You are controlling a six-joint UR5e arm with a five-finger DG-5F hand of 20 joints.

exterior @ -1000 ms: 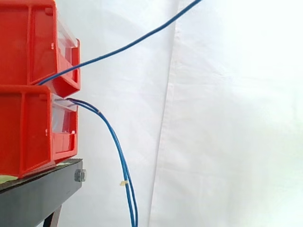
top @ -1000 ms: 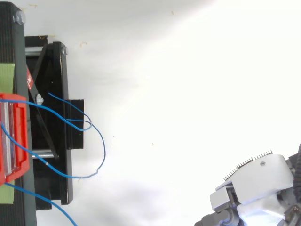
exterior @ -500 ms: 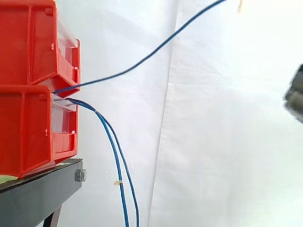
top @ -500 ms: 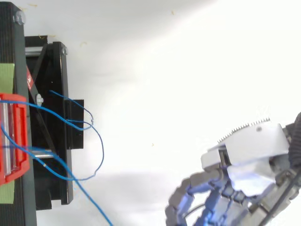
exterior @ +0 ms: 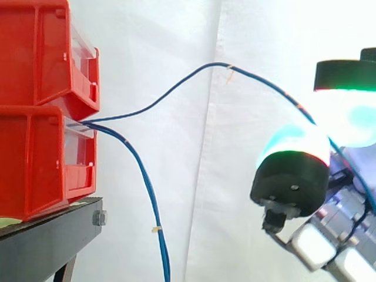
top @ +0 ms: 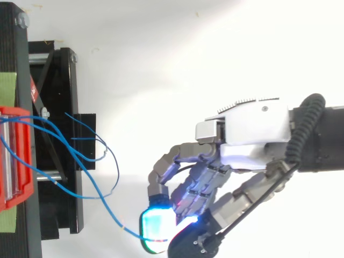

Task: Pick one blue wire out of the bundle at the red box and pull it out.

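Item: blue wire (exterior: 218,64). One strand of the bundle (exterior: 150,194) at the red box (exterior: 35,164), arcing across to the robot hand (top: 242,145).
Handling, as judged: thin, light, limp, probably slick.
Hold: curled pads (top: 157,226) pinch it well out from the box; a firm pinch suits.

no text, label or number is legible on anything here.

Blue wire (exterior: 217,64) — red bins (exterior: 35,158); black stand (exterior: 47,241); fingertips (exterior: 294,144) cyan, maybe green-edged.
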